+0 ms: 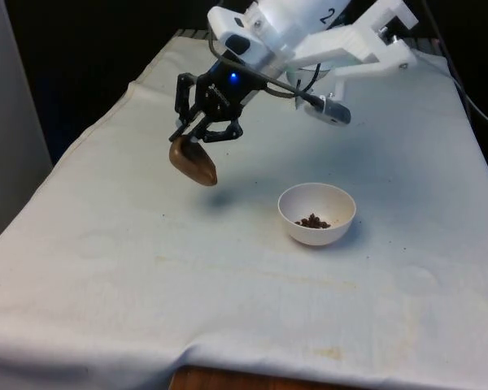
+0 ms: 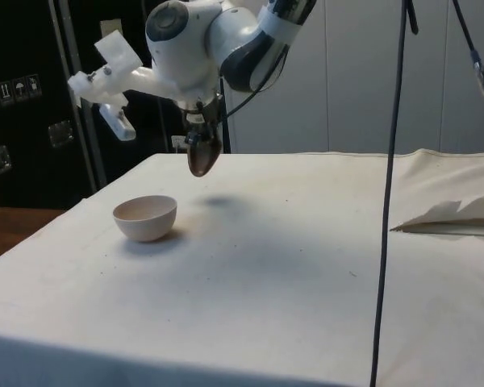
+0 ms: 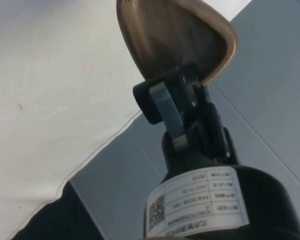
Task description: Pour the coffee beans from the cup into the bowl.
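1. My gripper (image 1: pixel 197 136) is clamped on the rim of the brown cup (image 1: pixel 193 163), one finger (image 3: pixel 166 107) inside the wall and the other outside. The cup hangs tilted in the air, clear of the white cloth (image 1: pixel 146 268).
2. The white bowl (image 1: pixel 317 213) stands on the cloth well apart from the cup, toward the front view's right, with coffee beans (image 1: pixel 313 220) lying in its bottom. In the wrist view the cup's inside looks bare, so I judge the pour is done.
3. The step in hand, as I read it, is returning the cup to the cloth. I would level it first, so it meets the cloth on its base and not on its edge.
4. I would lower it slowly over bare cloth, away from the bowl.
5. I would let go only once the base rests flat, then lift straight up so my inner finger does not drag the rim.
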Robot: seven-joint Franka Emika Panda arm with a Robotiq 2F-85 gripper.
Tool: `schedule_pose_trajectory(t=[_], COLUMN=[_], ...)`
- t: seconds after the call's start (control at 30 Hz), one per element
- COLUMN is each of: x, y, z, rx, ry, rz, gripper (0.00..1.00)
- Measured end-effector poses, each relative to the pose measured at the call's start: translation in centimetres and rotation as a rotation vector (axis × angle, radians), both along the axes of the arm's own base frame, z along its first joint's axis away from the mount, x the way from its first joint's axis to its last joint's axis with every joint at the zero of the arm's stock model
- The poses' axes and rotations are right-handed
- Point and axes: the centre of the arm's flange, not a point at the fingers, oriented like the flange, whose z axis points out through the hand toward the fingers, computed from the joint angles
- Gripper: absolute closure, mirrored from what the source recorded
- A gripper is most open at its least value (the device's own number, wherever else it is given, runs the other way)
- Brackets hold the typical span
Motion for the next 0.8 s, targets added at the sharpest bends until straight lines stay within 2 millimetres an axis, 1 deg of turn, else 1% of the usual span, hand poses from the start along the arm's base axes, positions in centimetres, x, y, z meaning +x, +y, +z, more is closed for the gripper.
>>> schedule_pose_trajectory(t=[0.23,0.4,0.8], x=[-0.2,-0.2,-0.5], y=[-1.8,-2.2,-4.2], z=[0.0,0.0,-0.2], rx=[0.05,0.067,0.139], ry=[-0.004,-0.005,-0.009], rz=[-0.011,-0.015,-0.03], gripper=[1.0,1.0,1.0])
